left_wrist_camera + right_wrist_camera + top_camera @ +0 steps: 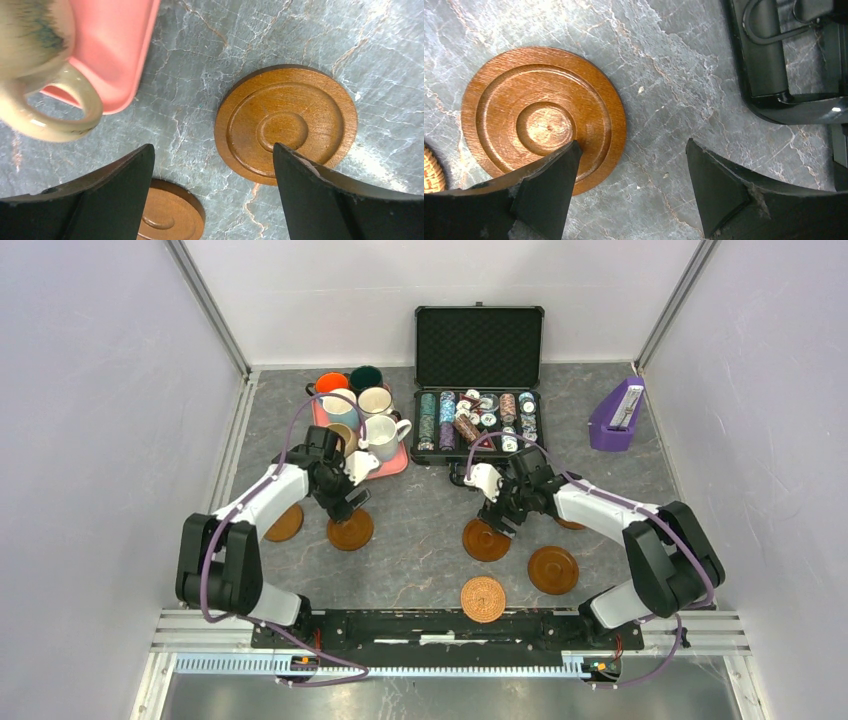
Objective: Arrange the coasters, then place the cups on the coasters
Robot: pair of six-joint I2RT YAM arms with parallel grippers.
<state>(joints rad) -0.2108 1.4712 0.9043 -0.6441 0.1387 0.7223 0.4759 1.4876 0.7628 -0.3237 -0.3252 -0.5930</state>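
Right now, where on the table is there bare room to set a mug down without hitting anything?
The widest bare patch lies between the left-centre coaster and the right-centre coaster. More lies between the poker-chip case and purple holder. The pink tray is packed with mugs.

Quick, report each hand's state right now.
Left hand: open, holding nothing, over a brown coaster.
Right hand: open, holding nothing, over a second brown coaster.
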